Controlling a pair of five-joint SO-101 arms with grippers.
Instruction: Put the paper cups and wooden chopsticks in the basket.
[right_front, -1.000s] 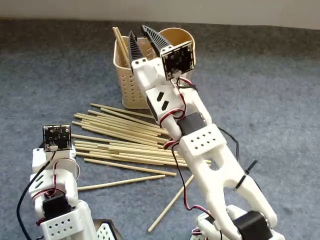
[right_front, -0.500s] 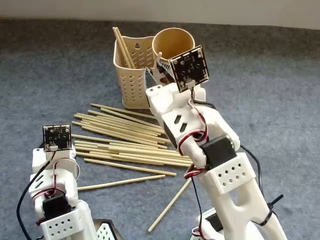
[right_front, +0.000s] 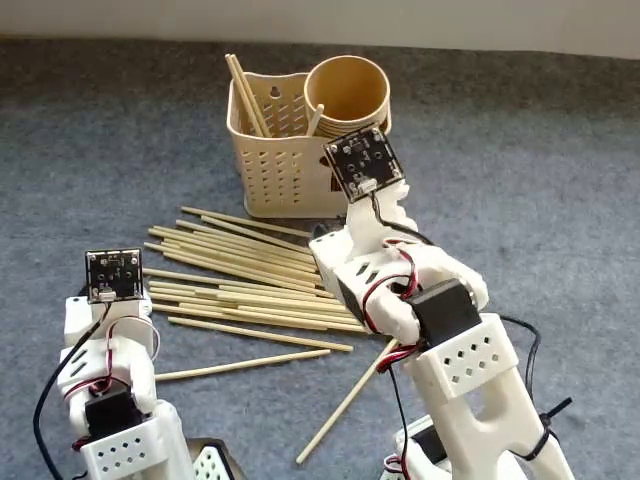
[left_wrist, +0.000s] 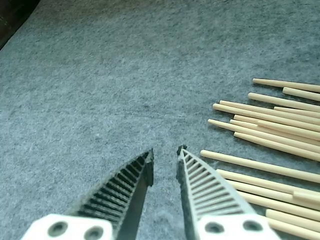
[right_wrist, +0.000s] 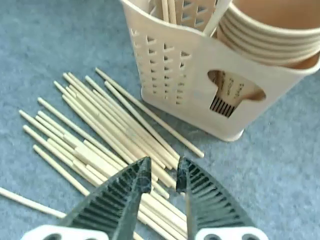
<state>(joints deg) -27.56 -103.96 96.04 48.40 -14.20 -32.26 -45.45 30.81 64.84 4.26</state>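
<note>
Fingers of the right gripper stand with only a narrow gap between the tips, and nothing is held in it. They hang over the pile of wooden chopsticks, near the wall of the basket; the tips do not touch the wood. The left gripper shows the same narrow gap, also with nothing inside. Its fingers are above grey carpet, and the blunt ends of the pile lie just beside one finger, apart from it.

In the high view the basket stands at 12 o'clock. The paper cups sit nested as one stack in its compartment on the 3 o'clock side, and a few tilted sticks lean in the other compartment. The pile spreads across the centre, from 9 o'clock to the right arm, which rises from 5 o'clock and covers the far ends. Two single sticks lie apart near 6 o'clock. The left arm is at 7 o'clock. Carpet runs wide from 1 to 4 o'clock.

All fingers are dark, ribbed triangles with toothed inner edges on white bases. The basket is cream plastic with rows of small holes. The cups are tan with rolled rims, the chopsticks pale, thin and round, the carpet short and fuzzy.
</note>
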